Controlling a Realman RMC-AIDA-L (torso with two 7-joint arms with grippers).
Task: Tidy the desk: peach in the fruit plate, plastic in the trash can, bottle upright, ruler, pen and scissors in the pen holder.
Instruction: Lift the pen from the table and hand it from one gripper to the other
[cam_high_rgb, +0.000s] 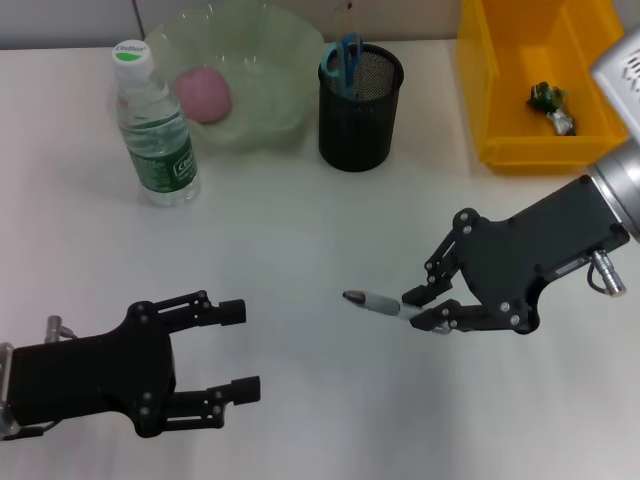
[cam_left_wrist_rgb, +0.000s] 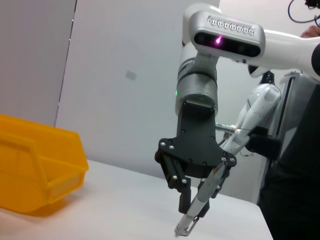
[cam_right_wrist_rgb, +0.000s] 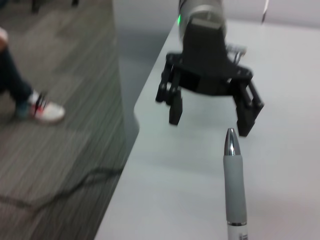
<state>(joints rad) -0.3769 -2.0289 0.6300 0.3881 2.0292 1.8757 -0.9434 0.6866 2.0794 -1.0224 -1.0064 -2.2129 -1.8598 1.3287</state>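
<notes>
My right gripper (cam_high_rgb: 418, 308) is shut on a grey pen (cam_high_rgb: 378, 302), holding it aslant well above the table at centre right; the pen's tip points toward my left arm. The left wrist view shows that same gripper (cam_left_wrist_rgb: 199, 197) with the pen (cam_left_wrist_rgb: 192, 220) slanting down from it. My left gripper (cam_high_rgb: 241, 350) stands open and empty at the near left. The black mesh pen holder (cam_high_rgb: 362, 120) holds blue-handled scissors (cam_high_rgb: 342, 60). A pink peach (cam_high_rgb: 205, 95) lies in the green fruit plate (cam_high_rgb: 270, 40). The bottle (cam_high_rgb: 155, 125) stands upright. The ruler is out of view.
A yellow bin (cam_high_rgb: 500, 100), the trash can, stands at the back right with a crumpled bit of plastic (cam_high_rgb: 552, 105) inside. In the right wrist view the table edge (cam_right_wrist_rgb: 132, 107) drops to the floor beyond my left gripper (cam_right_wrist_rgb: 210, 121).
</notes>
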